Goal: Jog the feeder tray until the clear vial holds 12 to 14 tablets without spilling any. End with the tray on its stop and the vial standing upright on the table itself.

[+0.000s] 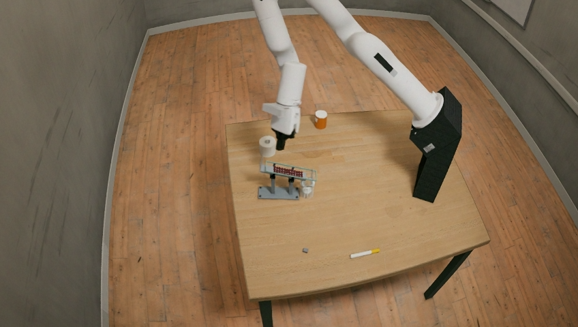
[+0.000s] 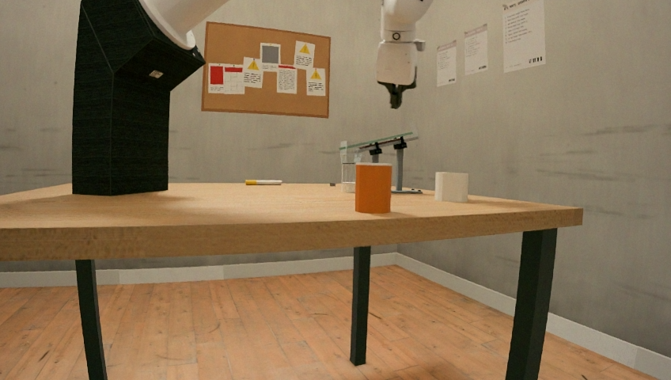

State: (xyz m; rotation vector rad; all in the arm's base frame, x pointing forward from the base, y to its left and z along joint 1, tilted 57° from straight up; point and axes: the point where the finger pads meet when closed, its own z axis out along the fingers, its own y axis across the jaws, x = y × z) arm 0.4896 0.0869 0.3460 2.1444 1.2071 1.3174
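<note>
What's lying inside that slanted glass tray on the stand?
A row of dark red tablets lies along the tray, seen from the top view. Their exact count is too small to tell. From the side, the tray's edge hides them entirely.

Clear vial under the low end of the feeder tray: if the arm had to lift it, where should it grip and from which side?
Probably the vial's glass wall, low down, approached level from the open table side away from the stand. It stands upright with the tray's lip just over its mouth, so a top-down grip is blocked. The pincer is shut, empty, and would need opening first.
</note>
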